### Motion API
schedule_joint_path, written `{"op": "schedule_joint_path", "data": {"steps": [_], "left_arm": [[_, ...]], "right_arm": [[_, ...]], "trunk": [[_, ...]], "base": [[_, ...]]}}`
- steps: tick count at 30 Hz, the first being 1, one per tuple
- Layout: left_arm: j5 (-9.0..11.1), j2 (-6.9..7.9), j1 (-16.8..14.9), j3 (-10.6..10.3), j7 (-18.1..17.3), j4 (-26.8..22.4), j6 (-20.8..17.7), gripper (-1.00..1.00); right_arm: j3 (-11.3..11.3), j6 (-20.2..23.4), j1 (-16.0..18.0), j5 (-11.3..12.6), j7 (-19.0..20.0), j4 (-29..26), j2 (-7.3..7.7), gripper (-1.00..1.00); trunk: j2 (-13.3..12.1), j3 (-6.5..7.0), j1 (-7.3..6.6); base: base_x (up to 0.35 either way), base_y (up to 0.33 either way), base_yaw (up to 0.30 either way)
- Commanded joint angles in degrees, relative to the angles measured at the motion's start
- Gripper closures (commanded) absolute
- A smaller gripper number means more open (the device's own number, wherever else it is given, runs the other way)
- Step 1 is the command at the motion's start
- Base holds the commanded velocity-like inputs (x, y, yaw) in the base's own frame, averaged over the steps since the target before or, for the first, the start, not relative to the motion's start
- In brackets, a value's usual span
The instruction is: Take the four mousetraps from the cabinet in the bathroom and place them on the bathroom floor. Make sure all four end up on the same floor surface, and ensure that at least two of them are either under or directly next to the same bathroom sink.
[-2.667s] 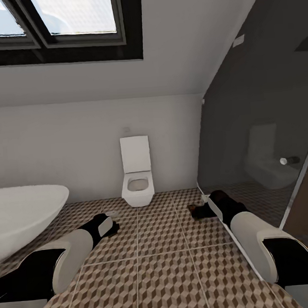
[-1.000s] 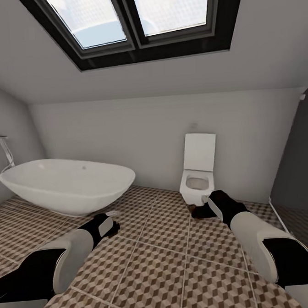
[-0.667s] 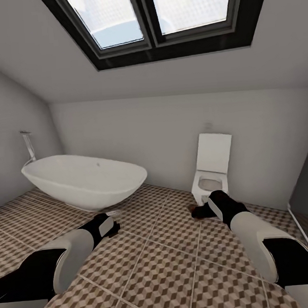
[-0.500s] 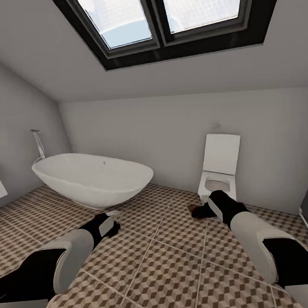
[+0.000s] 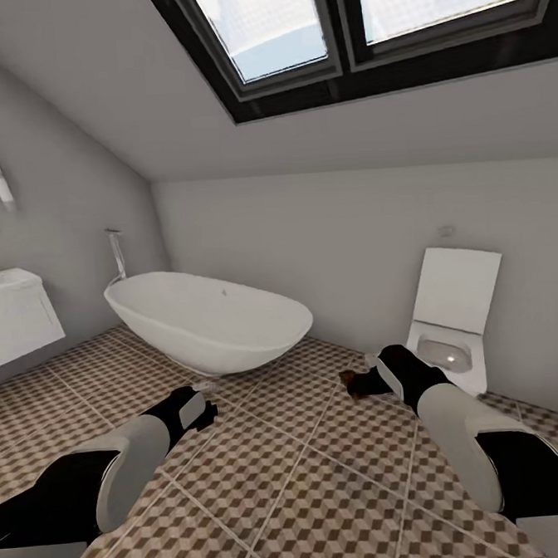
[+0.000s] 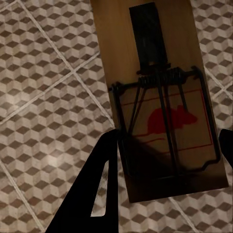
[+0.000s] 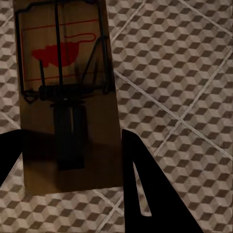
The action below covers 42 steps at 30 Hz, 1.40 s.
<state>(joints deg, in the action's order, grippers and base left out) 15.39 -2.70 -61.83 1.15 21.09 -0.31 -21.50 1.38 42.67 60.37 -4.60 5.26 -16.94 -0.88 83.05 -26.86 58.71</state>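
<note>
At lower frame, left gripper (image 6: 165, 145) and right gripper (image 7: 68, 145) each clamp a mousetrap (image 6: 160, 97) above the bathroom floor (image 5: 310, 485); best carried level toward the sink (image 5: 11, 318), far left.

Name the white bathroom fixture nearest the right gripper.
The toilet, lid raised, against the far wall just beyond the right gripper. The oval bathtub lies nearer the left gripper, and the white vanity hangs at the far left wall.

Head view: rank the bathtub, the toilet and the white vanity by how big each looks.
1. Bathtub, clearly largest.
2. Toilet and vanity look alike; the vanity is cut off by the picture's edge, so I won't rank them.
</note>
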Motion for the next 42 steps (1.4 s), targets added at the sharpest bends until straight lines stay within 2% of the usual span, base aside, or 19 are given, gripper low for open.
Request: {"op": "schedule_joint_path", "data": {"steps": [1,26,42], "left_arm": [[0.1,-0.03,0.0,0.1,0.4,0.0,-0.2,1.00],[0.1,-0.03,0.0,0.1,0.4,0.0,-0.2,1.00],[0.1,0.06,0.0,0.1,0.4,0.0,-0.2,1.00]], "right_arm": [[0.1,0.3,0.0,-0.3,0.1,-0.1,0.00,1.00],[0.1,0.3,0.0,-0.3,0.1,-0.1,0.00,1.00],[0.1,0.2,0.0,-0.6,0.0,1.2,0.00,1.00]], "trunk": [[0.0,-0.07,0.02],[0.0,-0.07,0.02],[0.0,-0.07,0.02]], "base": [[0.230,0.000,0.278],[0.222,0.000,0.278],[0.306,0.000,0.278]]}}
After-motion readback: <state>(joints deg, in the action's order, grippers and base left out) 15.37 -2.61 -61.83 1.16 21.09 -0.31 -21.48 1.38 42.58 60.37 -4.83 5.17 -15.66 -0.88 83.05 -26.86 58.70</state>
